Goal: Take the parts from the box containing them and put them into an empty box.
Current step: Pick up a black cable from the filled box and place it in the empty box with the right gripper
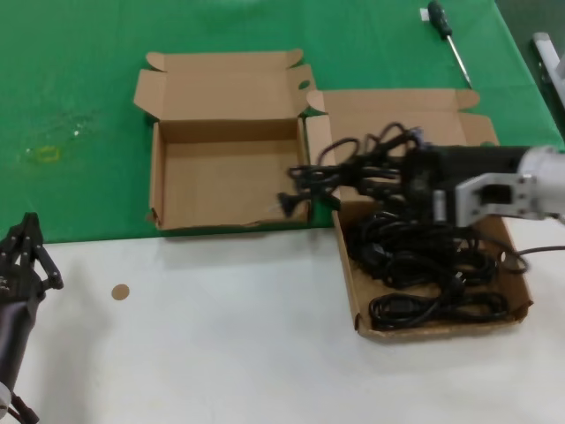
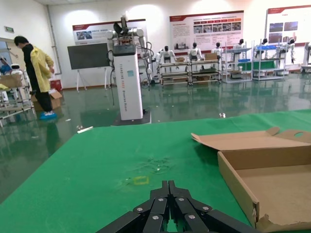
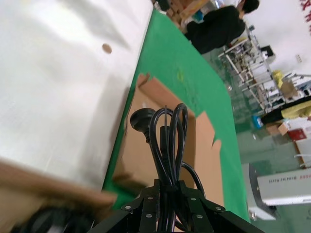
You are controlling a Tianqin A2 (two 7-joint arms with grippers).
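My right gripper (image 1: pixel 371 181) reaches in level from the right edge of the head view, fingers clamped tight on a bundled black power cable (image 3: pixel 165 141) whose loops and plug hang over the seam between the two boxes. The box with the remaining cables (image 1: pixel 508 243) sits at centre right, more black cords (image 1: pixel 424 265) heaped inside. The empty box (image 1: pixel 168 190) lies at upper centre-left on the green mat (image 1: pixel 71 106), touching its neighbour. My left gripper (image 1: pixel 26 256) rests low at the left edge, over the white table (image 1: pixel 221 336), fingers drawn together on nothing.
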